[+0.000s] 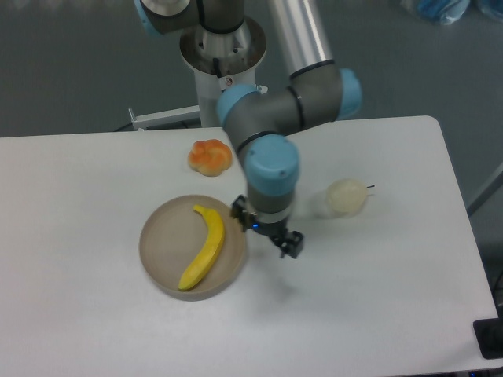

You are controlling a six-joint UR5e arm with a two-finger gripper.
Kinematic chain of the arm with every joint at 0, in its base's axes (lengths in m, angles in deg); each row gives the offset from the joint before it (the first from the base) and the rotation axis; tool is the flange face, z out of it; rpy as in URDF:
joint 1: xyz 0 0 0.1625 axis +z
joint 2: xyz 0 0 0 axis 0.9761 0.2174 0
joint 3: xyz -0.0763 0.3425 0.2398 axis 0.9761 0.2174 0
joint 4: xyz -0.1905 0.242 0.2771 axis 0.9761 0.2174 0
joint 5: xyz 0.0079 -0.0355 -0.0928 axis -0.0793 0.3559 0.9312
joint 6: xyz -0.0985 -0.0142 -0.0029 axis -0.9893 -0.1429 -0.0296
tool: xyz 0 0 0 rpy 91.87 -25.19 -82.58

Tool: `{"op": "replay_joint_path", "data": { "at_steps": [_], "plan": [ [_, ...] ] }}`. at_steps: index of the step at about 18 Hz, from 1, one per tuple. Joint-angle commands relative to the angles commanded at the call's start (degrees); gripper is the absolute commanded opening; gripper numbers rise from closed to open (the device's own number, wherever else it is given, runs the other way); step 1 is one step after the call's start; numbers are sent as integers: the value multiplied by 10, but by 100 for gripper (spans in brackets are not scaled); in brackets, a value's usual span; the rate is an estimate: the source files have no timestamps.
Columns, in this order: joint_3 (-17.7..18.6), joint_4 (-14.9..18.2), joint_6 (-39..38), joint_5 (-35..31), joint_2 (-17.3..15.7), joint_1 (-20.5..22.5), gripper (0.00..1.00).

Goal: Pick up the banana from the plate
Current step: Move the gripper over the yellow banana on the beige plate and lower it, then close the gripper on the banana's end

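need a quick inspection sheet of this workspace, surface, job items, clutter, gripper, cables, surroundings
surface: white rounded-corner table, no spills seen
job's things: slim curved bright yellow banana lies inside the round beige-tan plate, toward its right half
clutter: round orange-yellow fruit behind the plate; pale cream pear-like fruit with a thin stem to the right, both apart from the plate
grippers: black two-finger gripper sits just beside the plate's right rim, holding nothing; open
cables: thin dark cable at the right edge
surroundings: grey floor around the table; blue object at the top right edge; dark object at the lower right edge
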Motion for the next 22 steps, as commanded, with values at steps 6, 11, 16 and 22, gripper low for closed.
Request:
{"op": "replay_joint_path", "data": {
  "at_steps": [6, 11, 16, 22],
  "plan": [
    [-12, -5, -92, 48, 25, -23, 100],
    [-42, -6, -145, 51, 60, -39, 100],
    [-44, -7, -157, 60, 72, -49, 100],
    [-49, -7, -154, 60, 80, -50, 46]
  ]
}}
